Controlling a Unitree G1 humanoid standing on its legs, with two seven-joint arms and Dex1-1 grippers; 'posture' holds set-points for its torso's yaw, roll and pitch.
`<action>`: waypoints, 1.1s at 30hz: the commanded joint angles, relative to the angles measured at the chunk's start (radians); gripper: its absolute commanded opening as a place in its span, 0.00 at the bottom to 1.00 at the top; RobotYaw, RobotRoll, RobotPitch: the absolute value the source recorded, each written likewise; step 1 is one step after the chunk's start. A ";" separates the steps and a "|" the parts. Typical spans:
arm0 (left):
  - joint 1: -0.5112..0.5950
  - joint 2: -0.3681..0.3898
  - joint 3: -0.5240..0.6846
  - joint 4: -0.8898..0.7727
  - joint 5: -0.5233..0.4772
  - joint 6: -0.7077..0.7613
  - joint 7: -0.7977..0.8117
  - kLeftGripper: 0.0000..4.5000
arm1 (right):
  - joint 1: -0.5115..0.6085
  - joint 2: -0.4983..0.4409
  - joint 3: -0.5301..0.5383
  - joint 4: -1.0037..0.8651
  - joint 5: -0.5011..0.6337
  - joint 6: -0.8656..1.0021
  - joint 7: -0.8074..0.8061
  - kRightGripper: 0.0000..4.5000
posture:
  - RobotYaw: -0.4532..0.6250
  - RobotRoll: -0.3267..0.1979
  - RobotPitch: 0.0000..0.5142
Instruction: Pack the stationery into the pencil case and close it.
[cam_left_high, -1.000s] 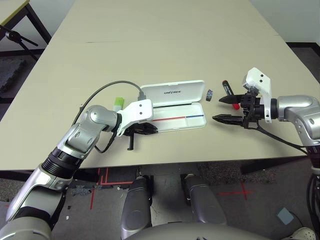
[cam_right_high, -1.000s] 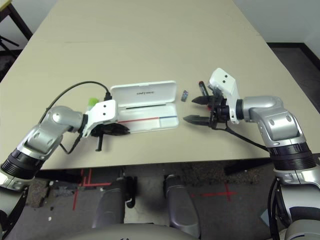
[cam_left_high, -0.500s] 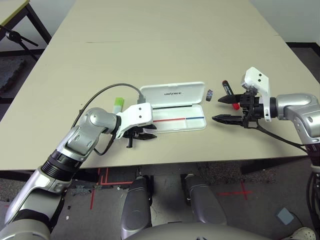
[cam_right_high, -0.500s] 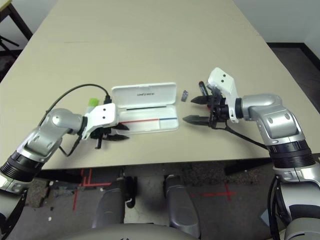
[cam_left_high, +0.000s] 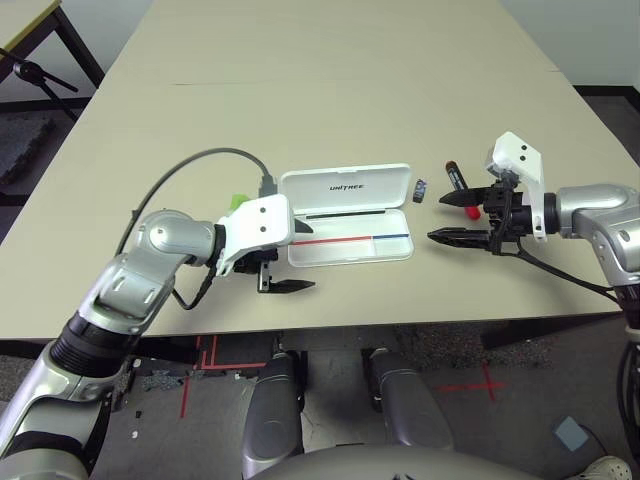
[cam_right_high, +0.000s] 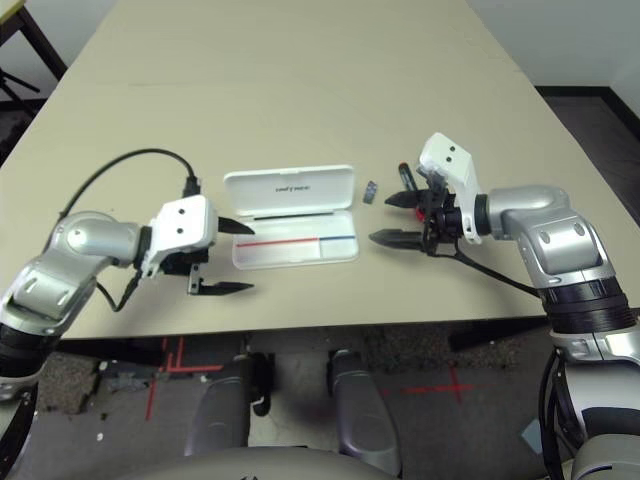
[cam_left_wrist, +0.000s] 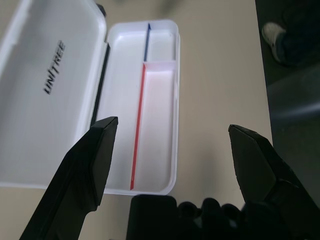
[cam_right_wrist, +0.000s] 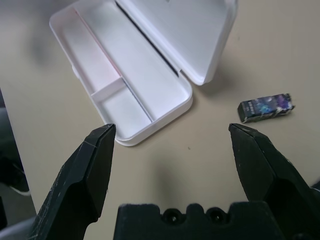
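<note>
The white pencil case (cam_left_high: 350, 243) lies open mid-table, its lid (cam_left_high: 345, 185) with UNITREE lettering folded back and the tray showing red and blue lines, with nothing in it. My left gripper (cam_right_high: 230, 258) is open just left of the tray's near corner, holding nothing. A lime-green highlighter cap (cam_left_high: 237, 200) peeks out behind its white housing. Right of the case lies a tiny dark grey block (cam_left_high: 420, 189), then the red-capped black marker (cam_left_high: 456, 177). My right gripper (cam_left_high: 450, 218) is open beside the marker, pointing at the case, with nothing between its fingers.
A black cable (cam_left_high: 190, 165) loops over the table from my left wrist. The table's front edge (cam_left_high: 350, 325) runs close below both grippers. Bare tabletop stretches away behind the case.
The left gripper has gone from shut to open and has risen by the case's left end. The right arm and the case have stayed put.
</note>
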 joint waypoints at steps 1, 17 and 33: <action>0.004 0.014 0.021 -0.038 -0.036 0.033 0.007 0.99 | -0.013 -0.026 -0.039 -0.009 0.034 0.024 0.014 1.00 | 0.33 0.62 0.33; 0.001 0.001 -0.009 -0.017 -0.033 0.023 0.027 0.99 | -0.226 0.151 -0.255 0.184 0.028 0.079 -0.502 1.00 | 0.32 0.62 0.32; 0.004 0.002 -0.010 -0.025 -0.045 0.038 0.044 0.99 | -0.304 0.185 -0.112 0.414 -0.099 0.286 -0.650 1.00 | 0.34 0.62 0.34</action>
